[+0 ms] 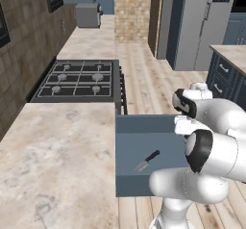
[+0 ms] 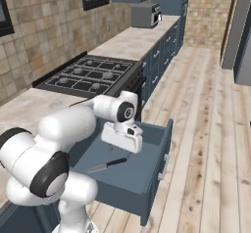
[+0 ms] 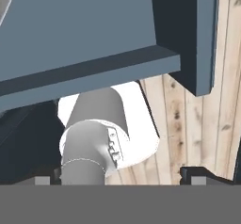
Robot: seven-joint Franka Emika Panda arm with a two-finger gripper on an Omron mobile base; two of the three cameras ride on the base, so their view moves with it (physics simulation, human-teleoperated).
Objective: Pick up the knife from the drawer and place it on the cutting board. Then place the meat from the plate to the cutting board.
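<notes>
Left base view: the drawer [image 1: 144,132] stands pulled out from the counter [image 1: 53,151], just this side of the stove [image 1: 79,80]. The knife [image 1: 147,161] lies flat on the drawer floor, black handle toward the front panel, blade pointing back toward the counter. The gripper [image 2: 121,138] hangs over the drawer, above the knife and apart from it. The hand view shows that its fingers are spread.

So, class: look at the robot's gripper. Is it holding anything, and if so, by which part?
Nothing is held. The knife lies loose on the floor of the open drawer, apart from the gripper, which hangs above the drawer.
</notes>
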